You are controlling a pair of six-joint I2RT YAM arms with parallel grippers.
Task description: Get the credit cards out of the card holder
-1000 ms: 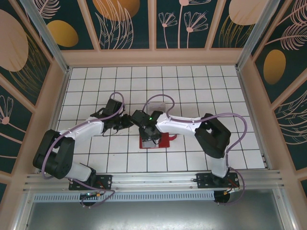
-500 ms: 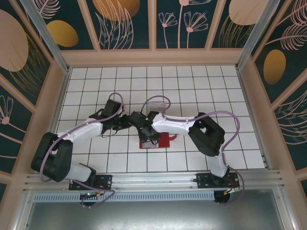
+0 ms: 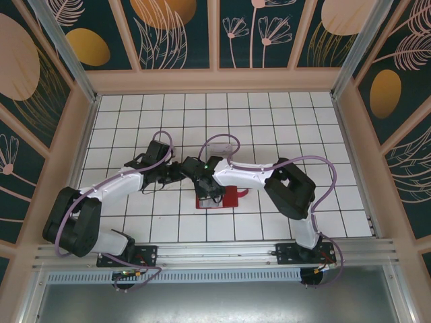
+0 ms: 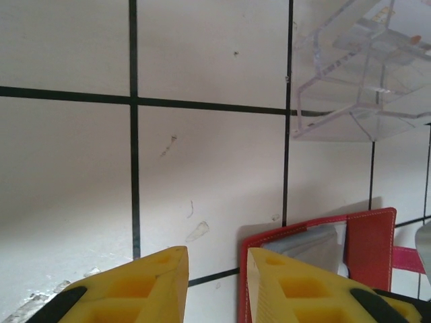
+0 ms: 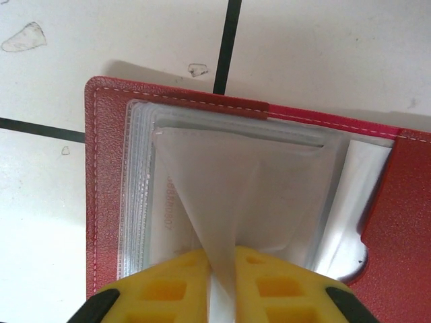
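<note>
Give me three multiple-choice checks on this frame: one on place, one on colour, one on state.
1. Where does the clear tray lie relative to the card holder?
A) on its far side
B) on its near side
C) stacked on it
2. What colour is the card holder's cover?
A) blue
B) red
C) black
3. What is the state of the right claw?
A) open over bare tile
B) shut on the tray
C) shut on a clear sleeve of the holder

Key: 1 A, the top view shows the tray beyond the holder. 2 B, the right wrist view shows a red stitched cover. 3 C, the yellow fingers pinch the sleeve.
</note>
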